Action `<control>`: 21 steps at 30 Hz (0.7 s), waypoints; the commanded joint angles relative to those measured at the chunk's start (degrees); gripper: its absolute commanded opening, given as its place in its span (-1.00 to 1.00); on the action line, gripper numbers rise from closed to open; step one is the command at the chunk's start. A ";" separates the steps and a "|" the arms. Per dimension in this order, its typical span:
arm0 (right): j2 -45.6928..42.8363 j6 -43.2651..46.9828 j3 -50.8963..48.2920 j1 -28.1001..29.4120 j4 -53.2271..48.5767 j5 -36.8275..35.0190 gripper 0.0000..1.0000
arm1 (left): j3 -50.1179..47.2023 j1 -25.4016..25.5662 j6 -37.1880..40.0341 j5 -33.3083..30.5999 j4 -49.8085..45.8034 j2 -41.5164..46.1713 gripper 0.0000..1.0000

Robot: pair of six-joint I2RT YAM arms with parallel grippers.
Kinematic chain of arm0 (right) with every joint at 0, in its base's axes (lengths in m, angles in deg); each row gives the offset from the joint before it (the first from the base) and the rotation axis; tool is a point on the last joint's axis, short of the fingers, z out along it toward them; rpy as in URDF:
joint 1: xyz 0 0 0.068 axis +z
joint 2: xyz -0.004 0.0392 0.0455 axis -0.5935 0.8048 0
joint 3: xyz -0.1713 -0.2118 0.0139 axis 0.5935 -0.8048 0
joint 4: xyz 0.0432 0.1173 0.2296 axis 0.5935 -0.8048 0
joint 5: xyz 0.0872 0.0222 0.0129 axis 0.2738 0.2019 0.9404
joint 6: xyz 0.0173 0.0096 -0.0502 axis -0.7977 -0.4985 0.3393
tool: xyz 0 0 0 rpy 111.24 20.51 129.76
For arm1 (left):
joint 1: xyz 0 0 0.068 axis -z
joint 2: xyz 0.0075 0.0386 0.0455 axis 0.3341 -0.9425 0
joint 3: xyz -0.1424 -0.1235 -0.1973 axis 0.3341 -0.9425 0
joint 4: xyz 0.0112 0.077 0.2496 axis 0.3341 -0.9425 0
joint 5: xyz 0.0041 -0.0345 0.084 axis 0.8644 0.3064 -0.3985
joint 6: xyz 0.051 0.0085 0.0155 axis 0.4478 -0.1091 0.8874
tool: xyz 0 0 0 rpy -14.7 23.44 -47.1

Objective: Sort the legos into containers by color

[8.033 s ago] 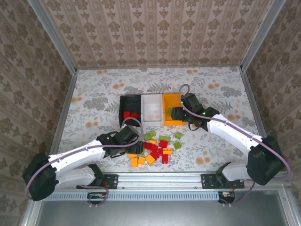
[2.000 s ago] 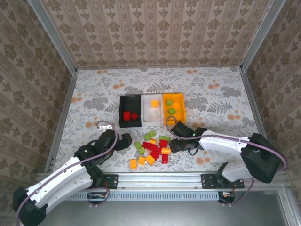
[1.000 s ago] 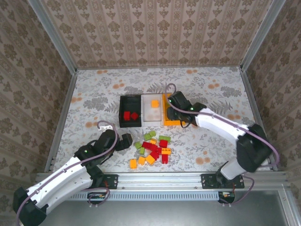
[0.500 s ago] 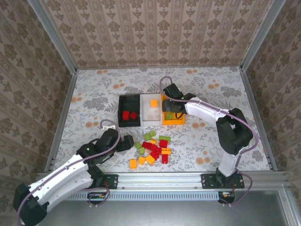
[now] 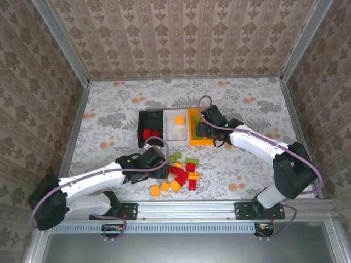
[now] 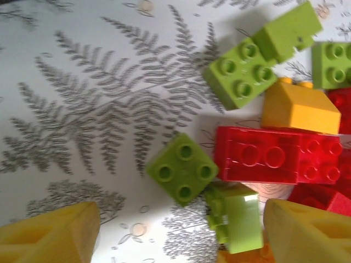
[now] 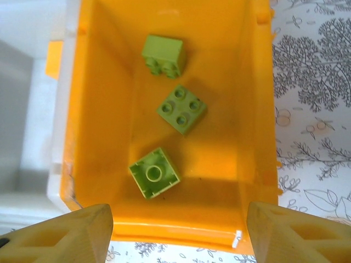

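**Fern-print bench carries three bins and a scatter of bricks**

We see a white bench (image 5: 109, 109) printed with grey ferns and orange blossoms. On it stand a black plastic bin (image 5: 151, 121), a white translucent bin (image 5: 176, 134) and an orange plastic bin (image 5: 198, 143), joined in a row. Toward the near edge lie loose red, light-green and orange-yellow plastic bricks (image 5: 176, 170).

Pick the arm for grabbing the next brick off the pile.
Left: left tool hangs open over the pile, a green brick right below. The right tool is over the orange bin.

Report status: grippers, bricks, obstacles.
Left gripper open over green plastic brick. Right gripper open above orange plastic bin, three green bricks inside. Red plastic brick adjacent.
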State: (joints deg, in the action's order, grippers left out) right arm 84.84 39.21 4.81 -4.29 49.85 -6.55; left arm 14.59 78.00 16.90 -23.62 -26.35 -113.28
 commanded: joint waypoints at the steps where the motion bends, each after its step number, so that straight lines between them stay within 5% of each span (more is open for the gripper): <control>1: -2.37 -0.79 -1.55 -0.28 1.07 0.24 0.35 | 2.45 2.73 1.01 -1.80 -0.22 -3.63 0.49; 9: -4.79 -0.75 -2.66 -1.09 1.86 0.85 0.36 | 4.40 6.99 -1.03 -3.09 -0.36 -11.84 0.10; 21: -7.70 -0.55 -3.36 -2.14 1.52 0.89 0.36 | 5.37 7.09 -0.90 -3.94 -1.19 -11.59 -0.37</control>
State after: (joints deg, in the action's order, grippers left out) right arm 78.50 39.23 2.34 -5.93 50.94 -5.94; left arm 18.42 84.75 16.38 -26.48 -26.02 -125.60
